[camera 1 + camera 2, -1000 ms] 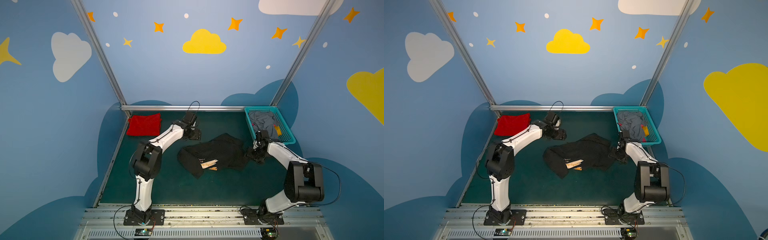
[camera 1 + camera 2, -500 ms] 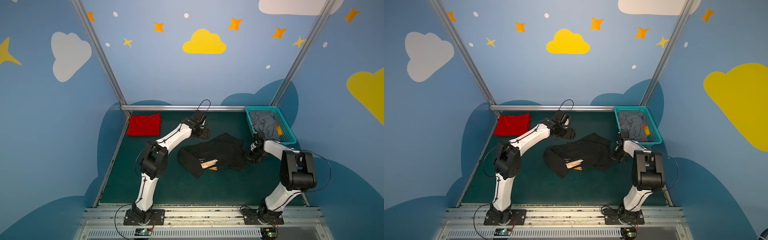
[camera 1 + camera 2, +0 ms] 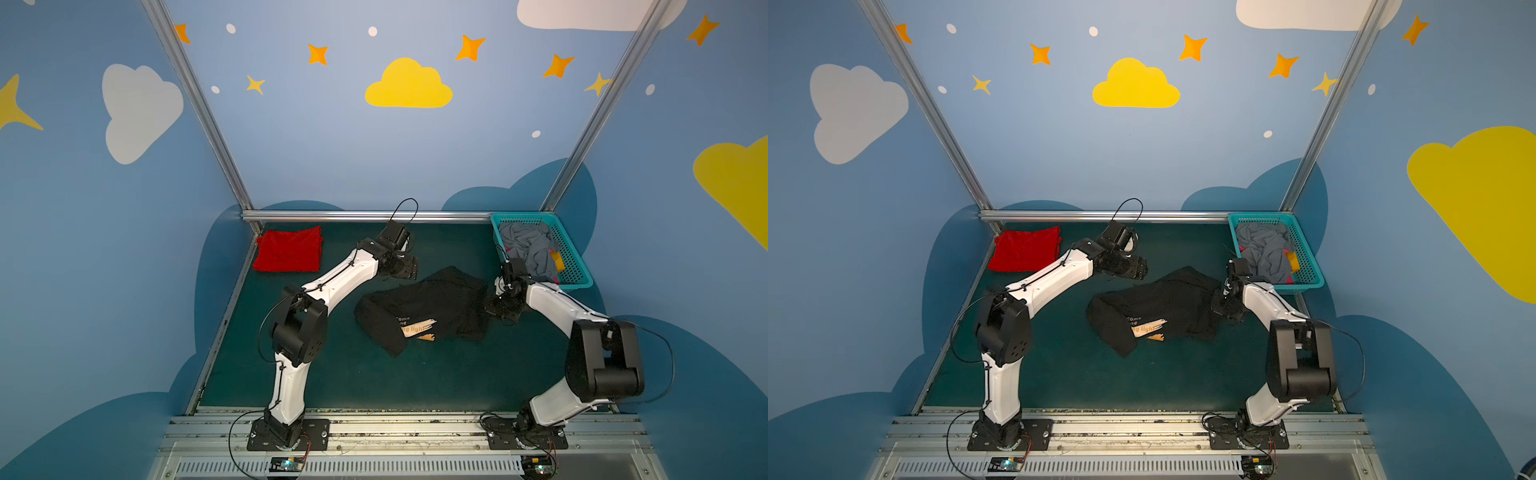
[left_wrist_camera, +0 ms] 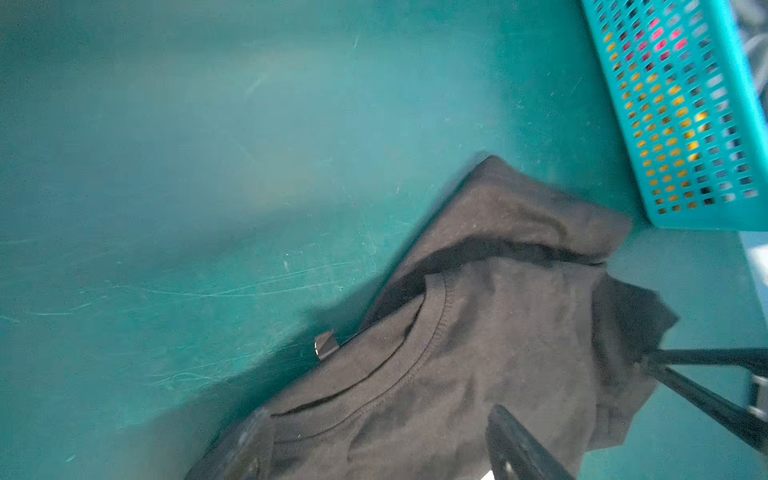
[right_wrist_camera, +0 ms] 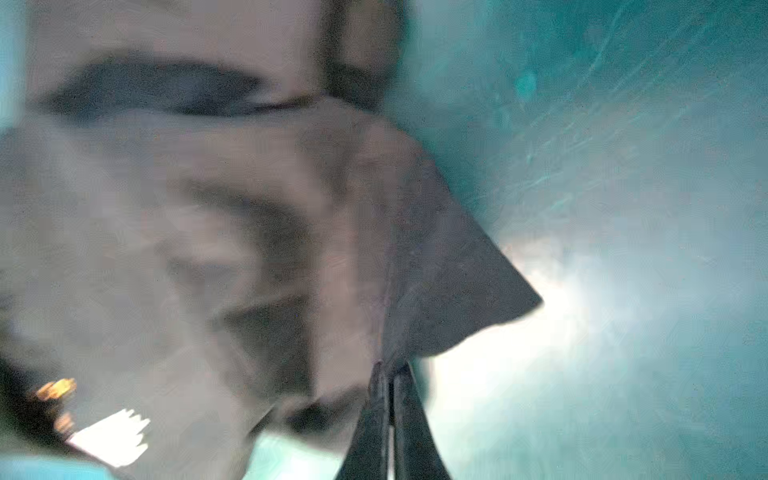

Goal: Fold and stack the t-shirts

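Note:
A black t-shirt (image 3: pixel 432 307) (image 3: pixel 1167 305) with a cream and tan print lies crumpled mid-table in both top views. A folded red t-shirt (image 3: pixel 289 249) (image 3: pixel 1025 249) rests at the back left corner. My left gripper (image 3: pixel 405 269) (image 3: pixel 1133 270) hovers open over the black shirt's back left edge. In the left wrist view its fingers (image 4: pixel 519 449) stand wide apart above the collar (image 4: pixel 419 357). My right gripper (image 3: pixel 496 309) (image 5: pixel 388 370) is shut on the black shirt's right edge, pinching a corner of cloth.
A teal mesh basket (image 3: pixel 575 268) (image 3: pixel 1306 259) (image 4: pixel 673 116) holding grey and coloured clothes stands at the back right, close to the right arm. A metal rail (image 3: pixel 365 216) runs along the back edge. Blue walls enclose three sides.
My left arm shifted slightly right. The right gripper closed on the black shirt's right edge.

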{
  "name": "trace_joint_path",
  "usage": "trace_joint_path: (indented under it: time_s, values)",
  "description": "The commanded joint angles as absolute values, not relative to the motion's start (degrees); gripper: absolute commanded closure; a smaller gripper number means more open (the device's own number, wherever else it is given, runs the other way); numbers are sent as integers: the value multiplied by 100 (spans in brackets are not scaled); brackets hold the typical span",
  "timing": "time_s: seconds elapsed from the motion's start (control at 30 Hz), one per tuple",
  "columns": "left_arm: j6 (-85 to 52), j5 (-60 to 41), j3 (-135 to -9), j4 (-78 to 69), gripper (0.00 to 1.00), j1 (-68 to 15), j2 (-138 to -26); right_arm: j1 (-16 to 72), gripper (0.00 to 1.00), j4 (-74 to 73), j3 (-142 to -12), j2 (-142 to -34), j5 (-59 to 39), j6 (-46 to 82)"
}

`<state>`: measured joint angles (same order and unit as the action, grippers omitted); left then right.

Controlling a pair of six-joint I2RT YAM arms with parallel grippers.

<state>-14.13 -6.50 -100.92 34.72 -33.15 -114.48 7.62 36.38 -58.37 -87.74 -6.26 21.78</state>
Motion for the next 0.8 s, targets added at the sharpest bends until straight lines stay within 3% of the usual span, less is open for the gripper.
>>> trace_joint_path:
  time_s: [0.0,0.27,0.5,0.77]
  values:
    - [-1345,-430,-9996,3315,19,-3314,-11018,1012,100,3898,-6233,-8062,-448,1912]
    - [-1171,16,-9601,3095,20,-3300,-10187,1871,100,3309,-7157,-7642,-1826,1262]
    - [-1316,1465,-8898,3107,21,-3209,-8924,2977,100,3455,-8784,-8756,-2803,482]
    - [-1310,2360,-7747,3024,23,-2687,-7128,3979,100,3736,-10735,-10475,-3904,4]
